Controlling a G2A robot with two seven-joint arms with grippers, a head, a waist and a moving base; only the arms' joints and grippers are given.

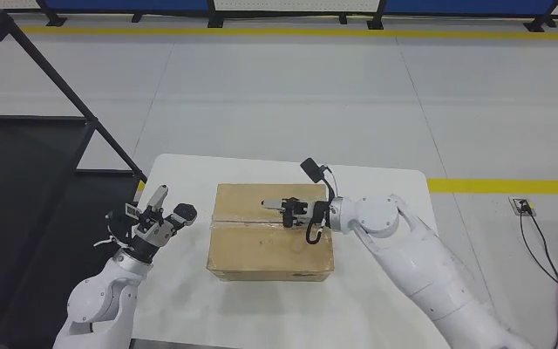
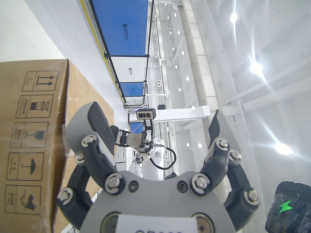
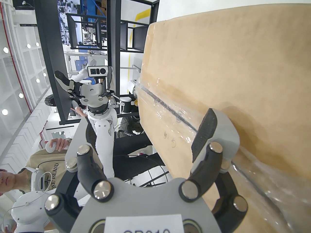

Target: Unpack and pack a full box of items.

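Observation:
A closed brown cardboard box stands in the middle of the white table. Clear tape covers the seam between its top flaps. My right gripper lies over the box top beside that seam. It is open, and one finger rests close against the cardboard. My left gripper is raised off the table to the left of the box, apart from it, open and holding nothing. The left wrist view shows the box's printed side.
A black metal rack stands close to the table's left side, behind the left arm. Bare table surface lies on both sides of the box and behind it. The floor beyond carries a yellow line.

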